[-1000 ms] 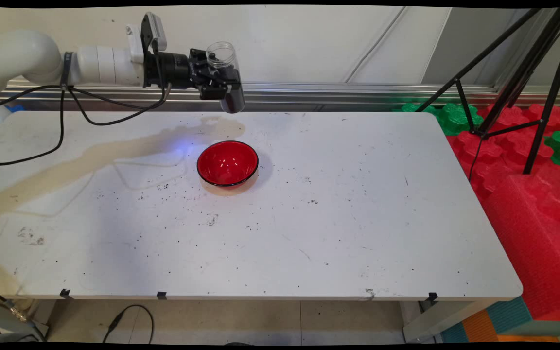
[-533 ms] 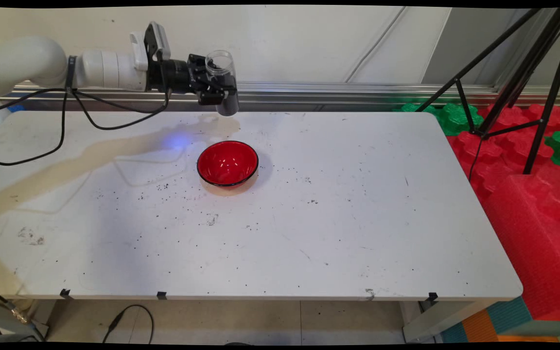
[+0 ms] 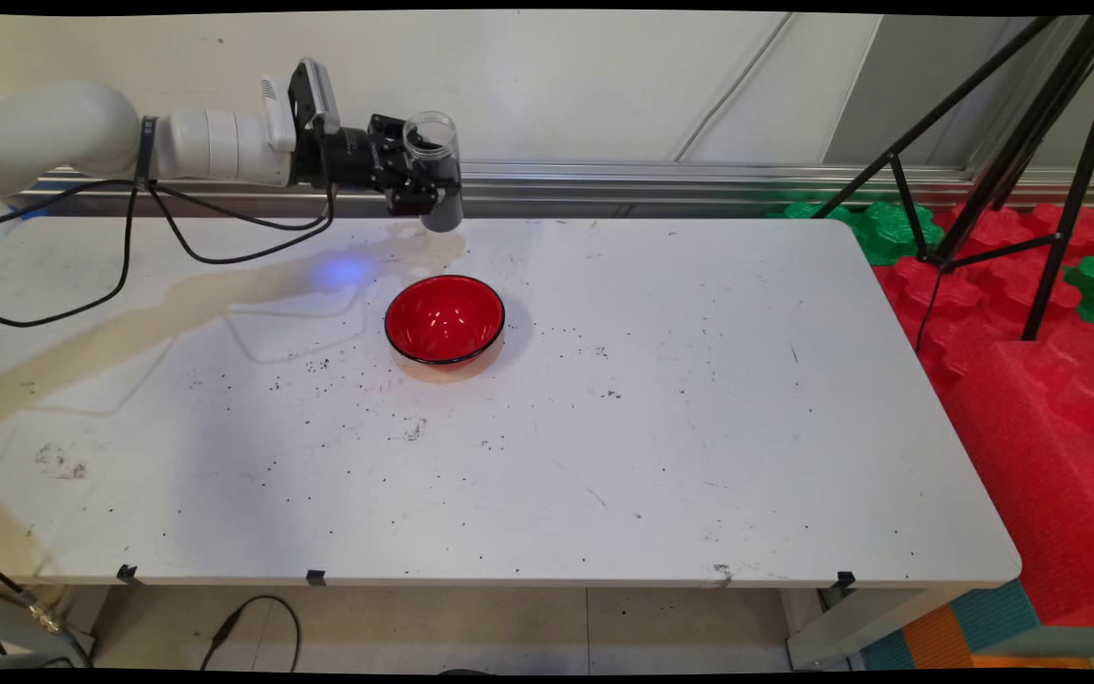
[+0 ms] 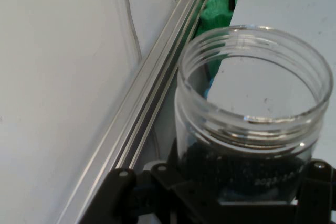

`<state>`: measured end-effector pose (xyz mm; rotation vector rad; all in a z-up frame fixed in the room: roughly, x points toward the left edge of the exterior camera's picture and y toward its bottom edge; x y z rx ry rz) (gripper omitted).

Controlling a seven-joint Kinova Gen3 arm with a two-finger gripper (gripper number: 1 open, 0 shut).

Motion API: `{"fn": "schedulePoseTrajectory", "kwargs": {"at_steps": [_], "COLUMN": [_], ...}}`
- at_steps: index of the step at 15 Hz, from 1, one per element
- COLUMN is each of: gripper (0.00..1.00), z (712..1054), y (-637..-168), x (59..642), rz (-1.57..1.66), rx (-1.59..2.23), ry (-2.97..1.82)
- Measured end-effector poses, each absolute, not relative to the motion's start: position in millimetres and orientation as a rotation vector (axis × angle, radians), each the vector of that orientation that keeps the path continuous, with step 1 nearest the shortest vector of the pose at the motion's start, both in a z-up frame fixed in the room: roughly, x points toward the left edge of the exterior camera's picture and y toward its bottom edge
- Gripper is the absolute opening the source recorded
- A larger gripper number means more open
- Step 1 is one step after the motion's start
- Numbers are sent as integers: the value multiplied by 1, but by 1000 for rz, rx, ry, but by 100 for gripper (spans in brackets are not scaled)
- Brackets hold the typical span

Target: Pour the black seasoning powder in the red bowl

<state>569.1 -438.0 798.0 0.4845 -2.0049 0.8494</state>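
We look down on a matte white table (image 3: pixel 661 427), scuffed and peppered with fine black specks, the arm's pale brown shadow trailing across its left side. Behind it runs a ribbed aluminium rail (image 3: pixel 651 180) under a plain wall. The gripper (image 3: pixel 421 182) hangs above the far edge, its fingers closed round a clear plastic jar (image 3: pixel 434 157) with a threaded open mouth and dark granules in its bottom. A glossy red bowl (image 3: pixel 445 319), round and black-rimmed, sits on the table just in front of the jar.

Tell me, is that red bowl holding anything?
No, the red bowl shows only its bare glossy inside in the main view.
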Motion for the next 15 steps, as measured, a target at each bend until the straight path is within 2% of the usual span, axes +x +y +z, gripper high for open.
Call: {"fn": "schedulePoseTrajectory", "kwargs": {"at_steps": [15], "gripper": [0], "z": [781], "y": [-424], "x": [569], "rz": [999], "rx": [259], "ry": [-2075]}}
